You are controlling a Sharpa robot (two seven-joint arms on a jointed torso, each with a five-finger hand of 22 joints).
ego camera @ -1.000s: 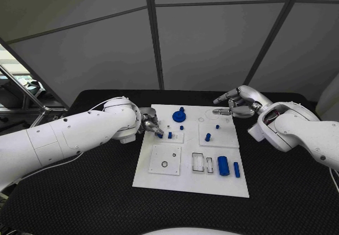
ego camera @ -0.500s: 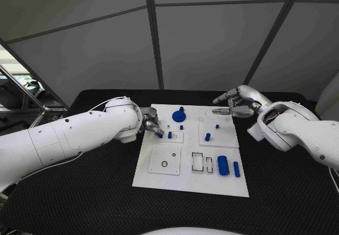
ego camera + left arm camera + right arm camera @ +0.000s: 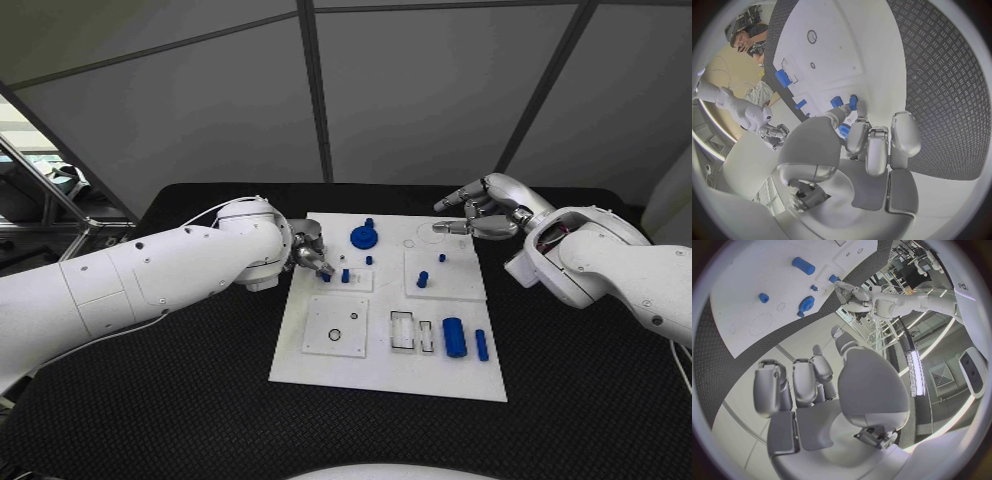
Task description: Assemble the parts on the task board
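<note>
The white task board (image 3: 382, 375) lies mid-table. Blue parts stand on it: a round disc (image 3: 364, 238), pegs (image 3: 423, 280), a thick cylinder (image 3: 456, 338) and a slim bar (image 3: 482, 345). My left hand (image 3: 307, 255) is at the board's left edge. Its fingertips (image 3: 861, 106) sit against two small blue pieces (image 3: 852, 102) standing in the board. I cannot tell whether they pinch one. My right hand (image 3: 483, 215) hovers over the board's far right corner, fingers loosely bent and apart, holding nothing. The right wrist view shows the board (image 3: 748, 285) beyond those fingers (image 3: 801, 382).
A square white inset with a small ring (image 3: 336, 327) and two empty rectangular slots (image 3: 414, 333) take up the board's near half. Black textured table (image 3: 173, 400) surrounds the board on all sides.
</note>
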